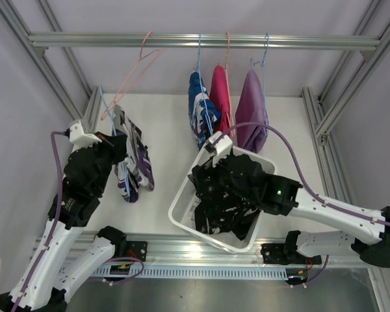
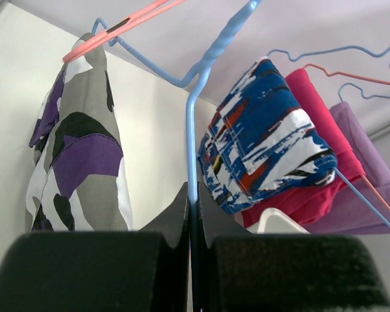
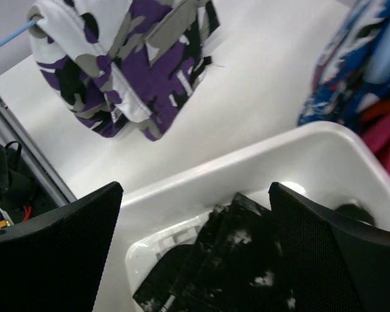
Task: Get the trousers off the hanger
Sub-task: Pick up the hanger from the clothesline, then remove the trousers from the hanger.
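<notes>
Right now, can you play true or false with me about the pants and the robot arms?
1. The black trousers lie in the white basket. True.
2. The left gripper is open and holds nothing. False: it is shut on the wire of the blue hanger.
3. The pink trousers are in the basket. False: they hang from the rail, between the blue-white trousers and the lilac trousers.
4. The right gripper is open above the basket. True.
5. The camouflage trousers lie flat on the table. False: they hang from the blue hanger.
</notes>
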Robot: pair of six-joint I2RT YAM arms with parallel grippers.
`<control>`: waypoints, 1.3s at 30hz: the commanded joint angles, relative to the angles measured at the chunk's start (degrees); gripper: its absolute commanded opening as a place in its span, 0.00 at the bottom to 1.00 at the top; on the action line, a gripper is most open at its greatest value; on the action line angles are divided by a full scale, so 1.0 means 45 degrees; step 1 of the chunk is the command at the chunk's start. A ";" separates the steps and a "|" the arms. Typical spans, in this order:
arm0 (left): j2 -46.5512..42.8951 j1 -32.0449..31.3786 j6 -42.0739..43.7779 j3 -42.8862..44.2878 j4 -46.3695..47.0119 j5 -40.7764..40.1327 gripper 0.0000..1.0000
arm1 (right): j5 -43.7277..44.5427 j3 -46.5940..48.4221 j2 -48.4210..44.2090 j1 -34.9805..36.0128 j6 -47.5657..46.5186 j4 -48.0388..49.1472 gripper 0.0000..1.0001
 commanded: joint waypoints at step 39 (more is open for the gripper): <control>0.0094 0.0747 0.0240 0.0023 0.2001 -0.0700 0.00 | -0.3391 0.3225 0.9894 -0.0167 0.0046 0.9518 1.00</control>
